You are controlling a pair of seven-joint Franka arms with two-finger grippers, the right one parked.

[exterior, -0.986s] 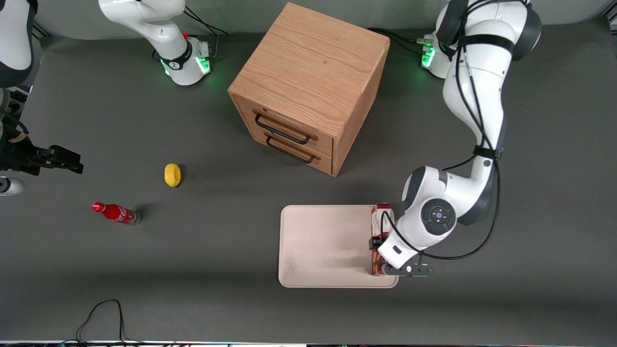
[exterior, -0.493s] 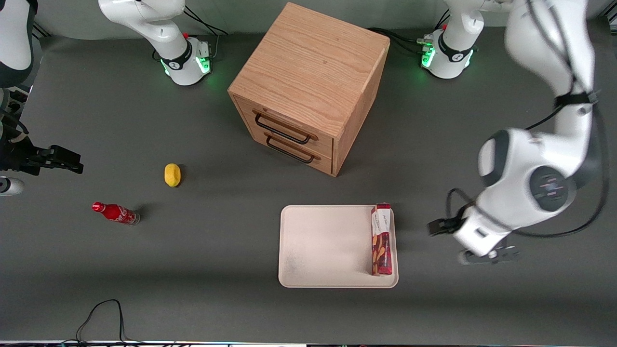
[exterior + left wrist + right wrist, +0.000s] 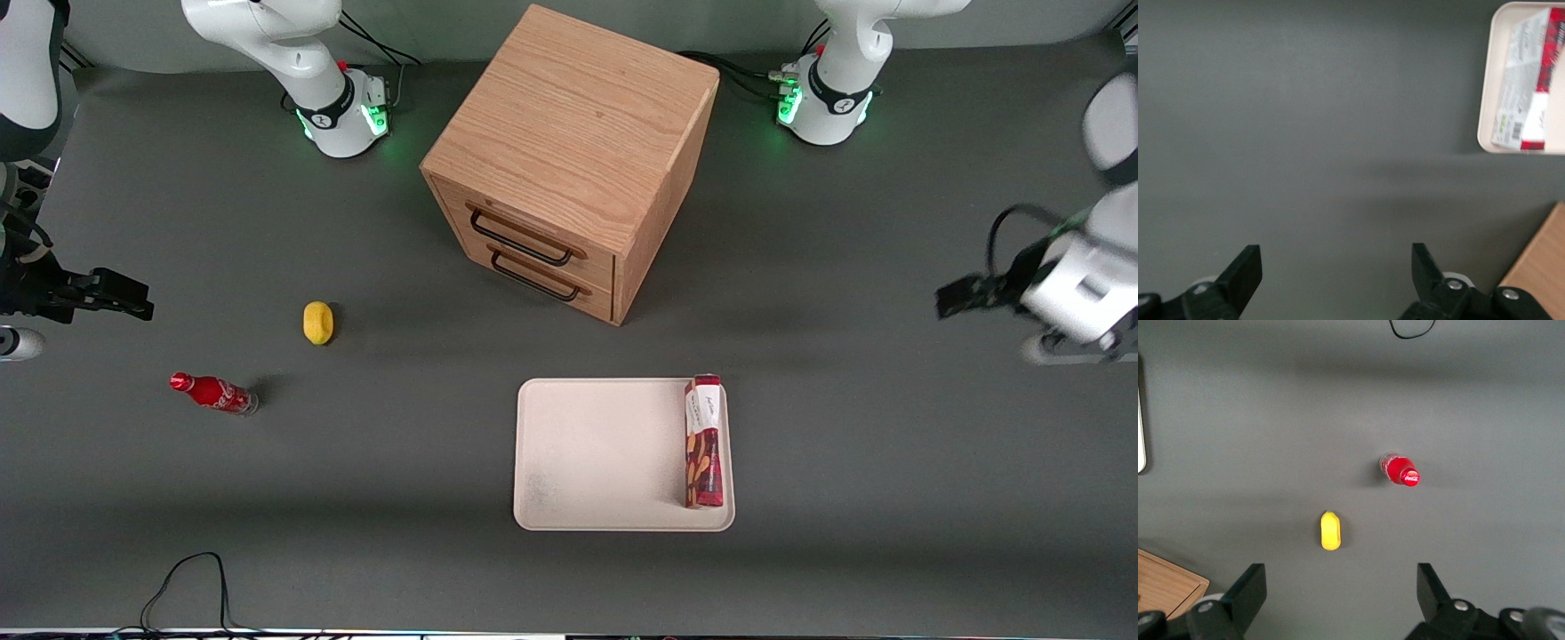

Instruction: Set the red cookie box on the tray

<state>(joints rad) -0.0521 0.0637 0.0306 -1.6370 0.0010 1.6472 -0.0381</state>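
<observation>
Front view shows the left arm's gripper (image 3: 987, 320) wide open and holding nothing, up high and well apart from the big flat cream-white tray (image 3: 605, 453). The long dark-red cookie box (image 3: 703, 442) lies flat in that tray, along the edge nearest the working arm. The job looks done, so the arm should just keep clear of the box.

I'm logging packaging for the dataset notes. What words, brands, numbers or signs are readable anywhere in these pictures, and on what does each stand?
Nothing reads with certainty.
Red cookie box, lying on the tray: white label with script lettering, too small to read; in the wrist view a barcode and fine print, blurred.
Red cola bottle: white script logo, too small to read.
Gripper, over bare table toward the working arm's end, jaws open: no markings.
</observation>
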